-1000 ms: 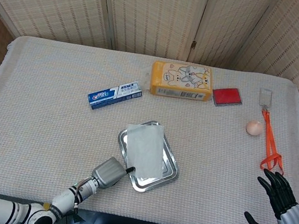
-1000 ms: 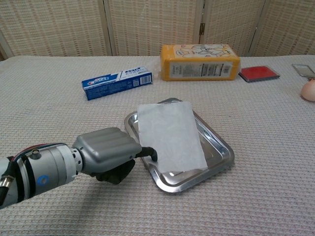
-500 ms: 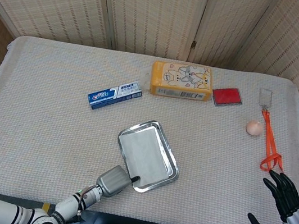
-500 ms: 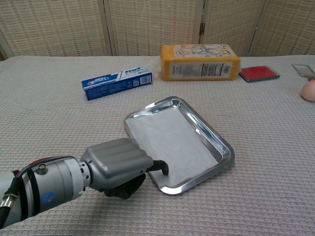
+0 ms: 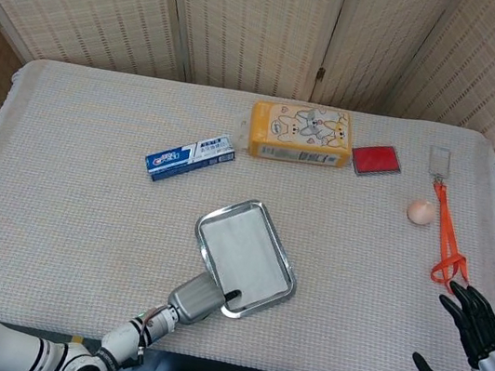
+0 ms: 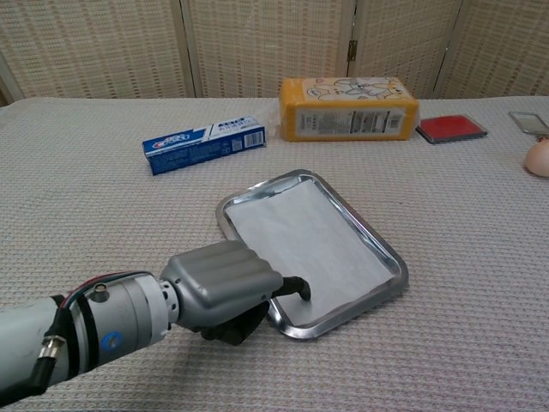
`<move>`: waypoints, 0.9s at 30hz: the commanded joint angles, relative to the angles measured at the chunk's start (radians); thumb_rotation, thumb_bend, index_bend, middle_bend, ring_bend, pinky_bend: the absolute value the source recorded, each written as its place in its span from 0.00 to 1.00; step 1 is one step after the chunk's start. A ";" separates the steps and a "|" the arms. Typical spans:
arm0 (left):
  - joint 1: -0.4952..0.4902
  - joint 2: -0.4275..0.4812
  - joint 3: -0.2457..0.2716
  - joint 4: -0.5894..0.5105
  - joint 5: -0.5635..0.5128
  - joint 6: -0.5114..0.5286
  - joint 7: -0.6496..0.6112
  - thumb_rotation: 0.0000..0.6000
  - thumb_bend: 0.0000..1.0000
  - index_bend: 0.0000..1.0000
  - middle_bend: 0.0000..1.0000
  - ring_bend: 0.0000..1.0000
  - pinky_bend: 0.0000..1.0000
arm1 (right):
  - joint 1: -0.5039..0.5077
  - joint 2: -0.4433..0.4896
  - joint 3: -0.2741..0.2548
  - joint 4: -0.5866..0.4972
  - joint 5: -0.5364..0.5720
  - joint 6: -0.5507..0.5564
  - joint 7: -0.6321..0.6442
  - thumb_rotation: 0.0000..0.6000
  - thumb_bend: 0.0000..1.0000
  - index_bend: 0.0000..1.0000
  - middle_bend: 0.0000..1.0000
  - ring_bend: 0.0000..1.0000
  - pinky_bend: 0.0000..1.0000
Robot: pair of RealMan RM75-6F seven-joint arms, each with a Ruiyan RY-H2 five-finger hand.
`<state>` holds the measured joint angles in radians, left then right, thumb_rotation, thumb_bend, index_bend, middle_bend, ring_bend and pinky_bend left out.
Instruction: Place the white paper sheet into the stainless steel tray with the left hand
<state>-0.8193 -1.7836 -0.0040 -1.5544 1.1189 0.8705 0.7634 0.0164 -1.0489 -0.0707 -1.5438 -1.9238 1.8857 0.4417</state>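
White paper sheet flat inside stainless steel tray; left robot hand fingertip pressing sheet; right robot hand released, fingers spread.

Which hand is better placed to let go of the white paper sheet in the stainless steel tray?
Left. The left hand touches the white paper sheet inside the stainless steel tray; the right hand waits above the table's front right corner.
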 commanded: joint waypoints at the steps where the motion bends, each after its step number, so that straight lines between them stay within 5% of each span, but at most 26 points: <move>1: -0.003 -0.007 0.000 0.006 0.005 0.001 -0.006 1.00 0.98 0.21 1.00 1.00 1.00 | 0.002 0.001 0.001 -0.001 0.003 -0.003 0.003 1.00 0.32 0.00 0.00 0.00 0.00; 20: 0.016 0.021 -0.012 -0.023 0.113 0.099 -0.064 1.00 0.98 0.11 1.00 1.00 1.00 | -0.002 -0.003 -0.003 0.000 -0.013 -0.002 -0.017 1.00 0.32 0.00 0.00 0.00 0.00; 23: 0.037 0.057 -0.007 -0.059 0.161 0.150 -0.085 1.00 0.86 0.08 1.00 0.98 1.00 | -0.001 -0.003 -0.004 0.000 -0.013 -0.007 -0.020 1.00 0.32 0.00 0.00 0.00 0.00; 27: 0.094 0.142 -0.001 -0.111 0.219 0.256 -0.136 1.00 0.54 0.05 0.98 0.81 0.91 | 0.004 -0.007 -0.008 -0.001 -0.015 -0.026 -0.034 1.00 0.32 0.00 0.00 0.00 0.00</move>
<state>-0.7588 -1.6860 -0.0085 -1.6342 1.3054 1.0772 0.6607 0.0189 -1.0542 -0.0774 -1.5440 -1.9381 1.8643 0.4118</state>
